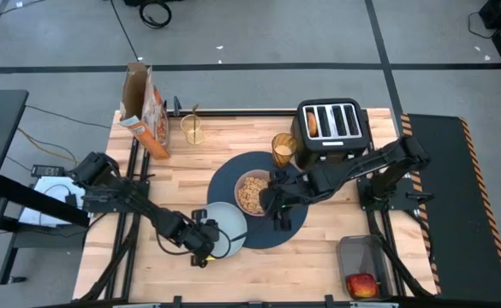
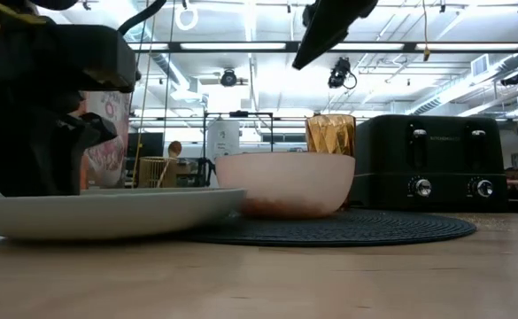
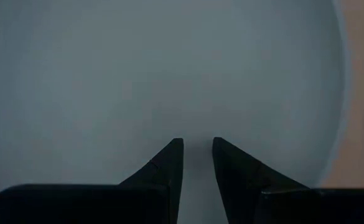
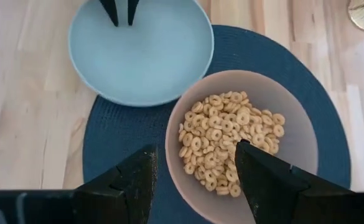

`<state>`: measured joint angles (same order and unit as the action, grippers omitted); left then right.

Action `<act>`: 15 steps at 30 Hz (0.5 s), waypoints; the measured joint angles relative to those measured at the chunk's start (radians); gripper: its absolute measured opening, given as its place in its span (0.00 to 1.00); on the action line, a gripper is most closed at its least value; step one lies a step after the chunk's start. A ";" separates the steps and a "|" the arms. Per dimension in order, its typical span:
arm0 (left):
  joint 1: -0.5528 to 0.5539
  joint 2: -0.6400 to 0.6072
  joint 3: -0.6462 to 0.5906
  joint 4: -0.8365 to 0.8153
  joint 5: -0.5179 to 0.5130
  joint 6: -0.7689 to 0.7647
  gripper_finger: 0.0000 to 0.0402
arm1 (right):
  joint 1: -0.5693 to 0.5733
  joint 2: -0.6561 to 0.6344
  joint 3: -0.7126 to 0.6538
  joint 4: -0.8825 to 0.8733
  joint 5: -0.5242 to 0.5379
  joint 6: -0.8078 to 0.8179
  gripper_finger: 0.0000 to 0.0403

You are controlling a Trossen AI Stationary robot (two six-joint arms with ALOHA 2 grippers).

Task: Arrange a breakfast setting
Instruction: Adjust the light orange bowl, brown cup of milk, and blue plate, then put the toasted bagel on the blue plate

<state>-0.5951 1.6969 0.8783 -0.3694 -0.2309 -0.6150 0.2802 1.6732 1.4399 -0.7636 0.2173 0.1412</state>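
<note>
Inside, pink bowl holds cereal rings; pale-blue plate bare.

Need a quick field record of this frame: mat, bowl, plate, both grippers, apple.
mat: dark-blue mat, mid-table
bowl: pink bowl on mat, holds cereal rings
plate: pale-blue plate, overlaps mat edge, empty
left gripper: over plate, fingers narrowly apart
right gripper: open, above bowl rim
apple: red apple in tray at table's near right corner

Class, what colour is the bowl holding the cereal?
Pink bowl; the right wrist view shows it best.
</note>
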 joint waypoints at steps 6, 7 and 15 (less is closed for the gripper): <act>-0.009 -0.044 -0.001 -0.035 0.004 -0.003 0.24 | -0.002 -0.069 0.000 -0.077 0.061 0.030 0.55; -0.012 -0.044 -0.001 -0.031 0.003 -0.002 0.24 | -0.002 -0.079 0.000 -0.092 0.072 0.039 0.55; -0.026 -0.099 -0.001 -0.099 0.026 -0.018 0.24 | -0.020 -0.138 0.000 -0.164 0.149 0.117 0.55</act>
<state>-0.6210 1.5978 0.8768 -0.4685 -0.2051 -0.6328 0.2600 1.5350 1.4403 -0.9273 0.3663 0.2583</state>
